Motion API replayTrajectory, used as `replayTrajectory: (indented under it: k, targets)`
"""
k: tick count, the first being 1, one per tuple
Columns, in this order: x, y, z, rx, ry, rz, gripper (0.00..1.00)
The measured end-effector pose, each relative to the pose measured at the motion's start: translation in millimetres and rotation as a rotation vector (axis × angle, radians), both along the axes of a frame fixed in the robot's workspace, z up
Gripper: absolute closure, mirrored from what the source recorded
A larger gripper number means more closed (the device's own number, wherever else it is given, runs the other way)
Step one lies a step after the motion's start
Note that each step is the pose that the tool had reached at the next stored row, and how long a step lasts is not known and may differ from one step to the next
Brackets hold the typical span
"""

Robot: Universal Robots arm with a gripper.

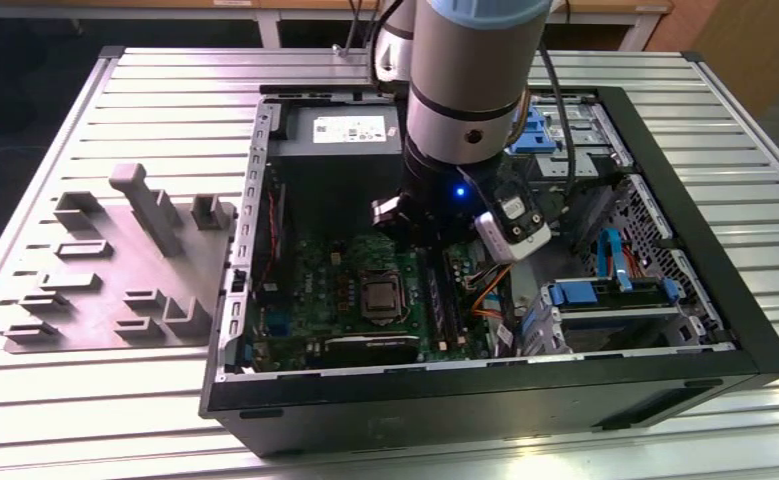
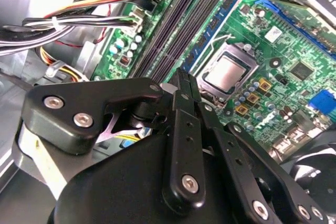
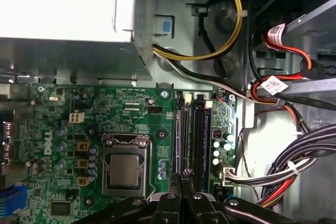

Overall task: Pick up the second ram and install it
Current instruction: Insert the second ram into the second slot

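The ram (image 2: 218,27) is a thin dark blue-green stick with black chips. It stands on edge in the slot nearest the processor socket (image 2: 229,72) and appears in the first wrist view as a narrow bluish strip (image 3: 180,135). My gripper (image 2: 184,77) is shut, its black fingers (image 2: 181,124) pressed together with nothing visible between them. The tips (image 3: 184,176) sit at one end of that stick, on it or just above it. In the exterior view my arm (image 1: 469,90) reaches down into the open computer case (image 1: 709,330) over the green board (image 1: 336,280).
Black empty slots (image 3: 198,135) run beside the stick. Cable bundles (image 3: 294,166) crowd the far side of the slots (image 2: 79,19). The silver power supply (image 3: 68,3) stands past the board. A grey fixture tray (image 1: 109,270) lies outside the case at the exterior view's left.
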State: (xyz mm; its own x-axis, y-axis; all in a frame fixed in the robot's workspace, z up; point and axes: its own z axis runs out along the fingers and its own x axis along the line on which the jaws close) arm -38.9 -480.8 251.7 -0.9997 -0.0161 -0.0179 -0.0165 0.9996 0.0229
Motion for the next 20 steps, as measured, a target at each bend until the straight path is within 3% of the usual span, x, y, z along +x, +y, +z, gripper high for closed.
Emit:
replayTrajectory:
  k: [13,20]
  targets:
    - [7.3,0.0,-11.4,0.0001,0.0000,-0.019,0.89]
    - [9.4,0.0,-13.2,0.0003,-0.0001,-0.019,0.89]
